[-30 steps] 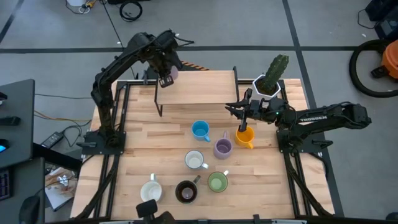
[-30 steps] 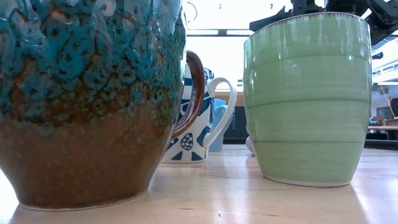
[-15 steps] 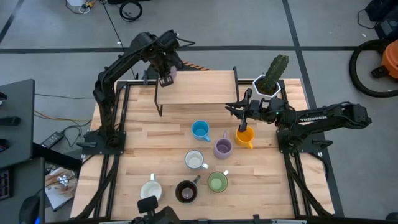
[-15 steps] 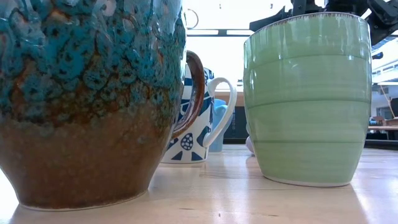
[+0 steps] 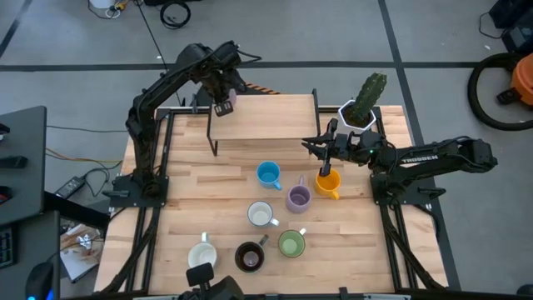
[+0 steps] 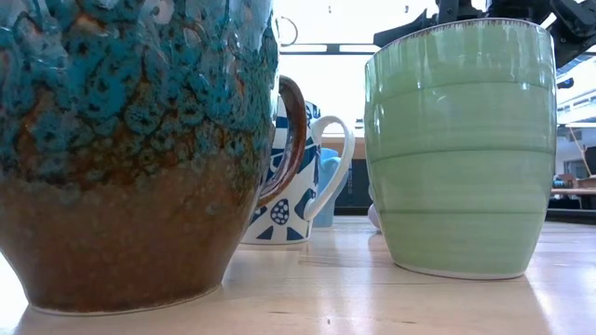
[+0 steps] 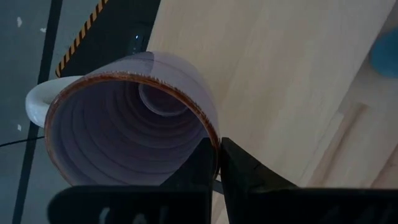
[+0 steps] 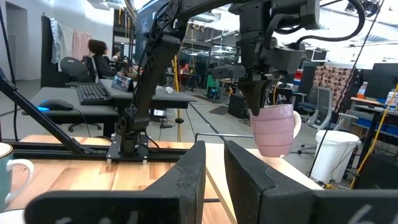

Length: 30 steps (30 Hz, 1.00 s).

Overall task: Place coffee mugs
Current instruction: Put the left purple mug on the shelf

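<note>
My left gripper [image 5: 223, 106] is shut on a lilac mug [image 7: 124, 118] over the far left corner of a raised wooden shelf [image 5: 271, 118]. The right wrist view shows that mug [image 8: 273, 129] upright, just above the shelf top; whether it touches I cannot tell. My right gripper [image 5: 329, 157] hovers partly open and level above the orange mug [image 5: 328, 185], holding nothing. On the table stand a blue mug [image 5: 268, 173], a second lilac mug [image 5: 298, 198], two white mugs [image 5: 261, 215] [image 5: 202, 255], a dark brown mug [image 5: 249, 257] and a green mug [image 5: 291, 244]. My left gripper pinches the lilac mug's brown-edged rim [image 7: 210, 134], one finger inside the mug and one outside. The fingers come from above, pointing steeply down. The mug hangs upright below them, its handle [image 8: 297, 124] on the side away from the fingers.
A white faceted pot with a green cactus [image 5: 360, 108] stands at the shelf's far right end, close behind my right arm. The shelf rests on dark legs [image 5: 214, 142]. In the low view the brown mug [image 6: 130, 158] and green mug [image 6: 456, 149] fill the foreground.
</note>
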{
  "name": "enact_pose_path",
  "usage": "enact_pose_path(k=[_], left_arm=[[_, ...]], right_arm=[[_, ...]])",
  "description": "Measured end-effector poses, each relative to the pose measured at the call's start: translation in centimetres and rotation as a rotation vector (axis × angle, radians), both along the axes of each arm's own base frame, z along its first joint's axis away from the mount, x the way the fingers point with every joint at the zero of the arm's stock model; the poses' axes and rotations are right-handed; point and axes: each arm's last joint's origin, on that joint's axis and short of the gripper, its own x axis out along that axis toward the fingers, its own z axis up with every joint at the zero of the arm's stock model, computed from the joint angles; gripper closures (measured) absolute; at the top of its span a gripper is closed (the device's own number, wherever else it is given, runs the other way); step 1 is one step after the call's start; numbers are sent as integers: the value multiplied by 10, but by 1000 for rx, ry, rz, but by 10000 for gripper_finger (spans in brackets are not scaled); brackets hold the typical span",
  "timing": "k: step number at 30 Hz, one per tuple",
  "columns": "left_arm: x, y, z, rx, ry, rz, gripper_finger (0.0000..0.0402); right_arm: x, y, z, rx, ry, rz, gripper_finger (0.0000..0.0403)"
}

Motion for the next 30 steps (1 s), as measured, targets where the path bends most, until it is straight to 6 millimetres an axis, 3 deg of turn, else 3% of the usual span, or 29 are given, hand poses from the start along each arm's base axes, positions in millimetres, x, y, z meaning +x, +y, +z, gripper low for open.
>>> enact_pose_path(k=[14, 22, 30], left_arm=[[7, 3, -9, -15, 20, -10, 384], [7, 3, -9, -11, 25, -19, 318], [7, 4, -9, 15, 46, -2, 296]], right_arm=[[0, 0, 0, 0, 0, 0, 337], [0, 0, 0, 0, 0, 0, 337], [0, 0, 0, 0, 0, 0, 337]])
